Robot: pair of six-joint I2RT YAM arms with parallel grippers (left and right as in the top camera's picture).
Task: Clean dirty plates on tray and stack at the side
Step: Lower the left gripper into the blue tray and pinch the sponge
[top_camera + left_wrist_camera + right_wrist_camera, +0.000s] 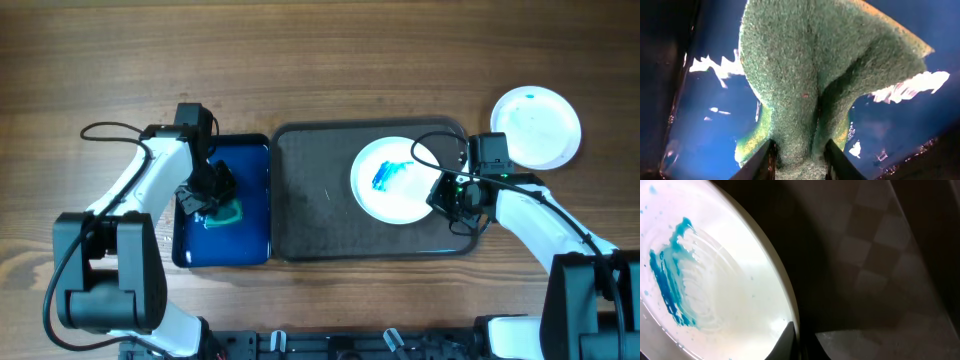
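L hand [799, 152] pinches sponge [830, 65]; R hand [804, 342] at plate [735, 285] rim.

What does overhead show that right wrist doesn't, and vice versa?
Only overhead: the left gripper pinching the sponge in the blue tub, and a clean plate on the table beside the tray.
Only right wrist: the right gripper close up at the dirty plate rim, and the tray's checkered texture.
Both: the dirty plate with its blue smear, on the tray.
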